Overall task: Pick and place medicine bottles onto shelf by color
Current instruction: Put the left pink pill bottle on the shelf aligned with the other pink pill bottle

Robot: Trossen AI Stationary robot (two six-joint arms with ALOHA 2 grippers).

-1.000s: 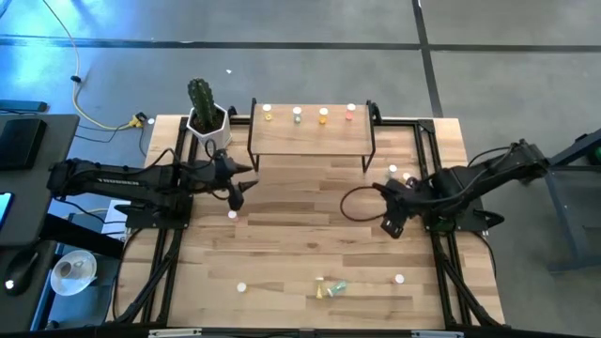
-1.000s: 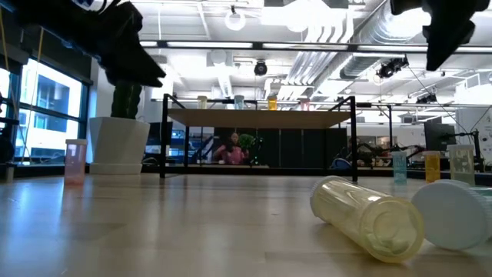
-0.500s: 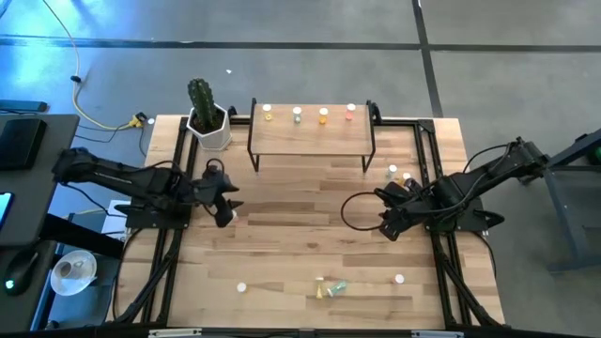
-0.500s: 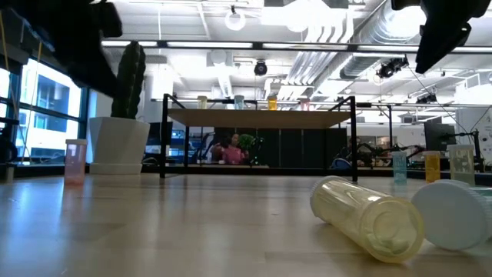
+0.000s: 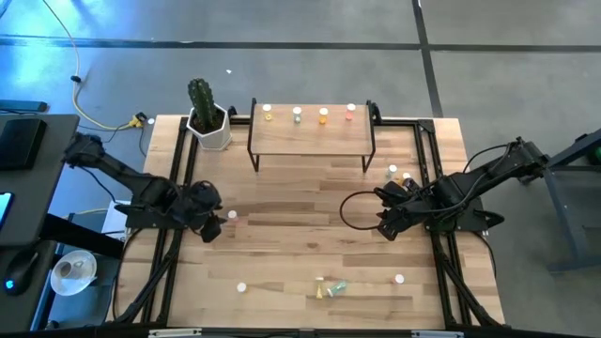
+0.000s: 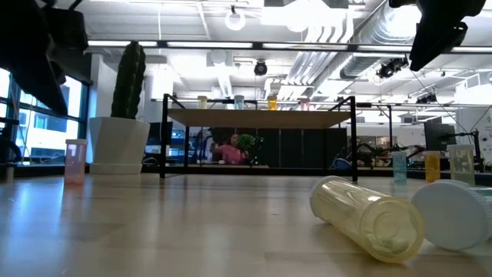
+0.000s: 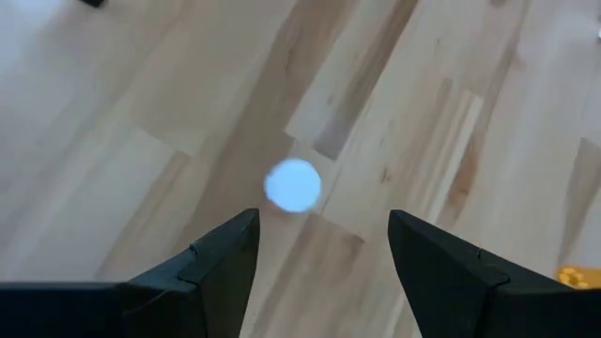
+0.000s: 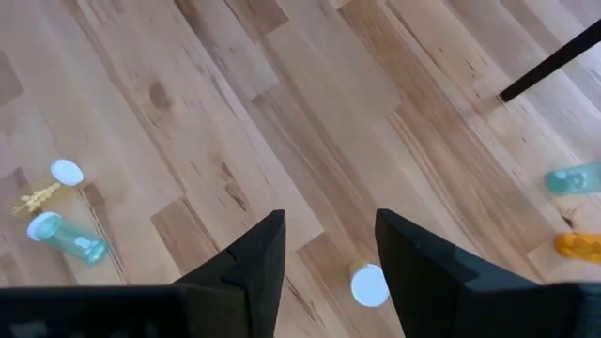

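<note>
The shelf [image 5: 310,136] stands at the table's far middle with several white-capped bottles in a row on its board [image 5: 297,114]. A pink bottle [image 5: 232,216] stands upright on the table; the left wrist view shows its white cap [image 7: 293,185]. My left gripper [image 7: 324,225] is open and empty, above the table just left of this bottle [image 5: 208,225]. My right gripper [image 8: 331,221] is open and empty above the table's right half [image 5: 385,225]. A yellow bottle [image 5: 319,288] and a green bottle [image 5: 337,285] lie on their sides near the front edge.
A white cactus pot [image 5: 208,127] stands left of the shelf. More bottles stand at the front left [image 5: 241,286], the front right [image 5: 399,278] and right of the shelf [image 5: 390,170]. A black cable [image 5: 352,208] loops beside my right gripper. Bare planks lie mid-table.
My left gripper has drawn back from near the shelf's left leg toward the table's near-left, past the pink bottle, which has stayed standing. My right gripper has kept nearly still.
</note>
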